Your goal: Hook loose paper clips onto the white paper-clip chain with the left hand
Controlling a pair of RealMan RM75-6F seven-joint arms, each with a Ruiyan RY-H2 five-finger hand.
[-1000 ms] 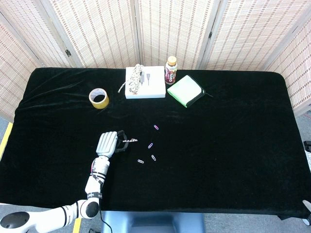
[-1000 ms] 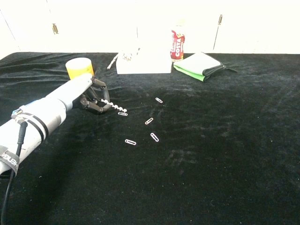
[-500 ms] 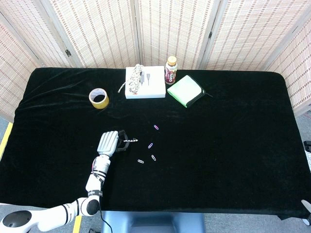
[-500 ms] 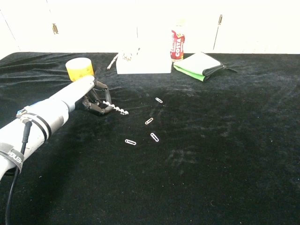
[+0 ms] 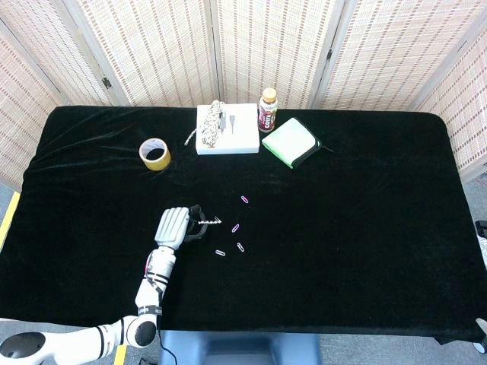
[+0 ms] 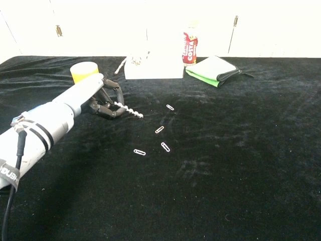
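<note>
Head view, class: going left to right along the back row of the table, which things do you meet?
Yellow tape roll → white box → drink bottle → green pouch.

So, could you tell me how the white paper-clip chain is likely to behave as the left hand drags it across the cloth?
Probably stiff: the white paper-clip chain juts out straight from the left hand. Likely very light, being a short row of small beads. It may snag on the black cloth, which looks napped.
</note>
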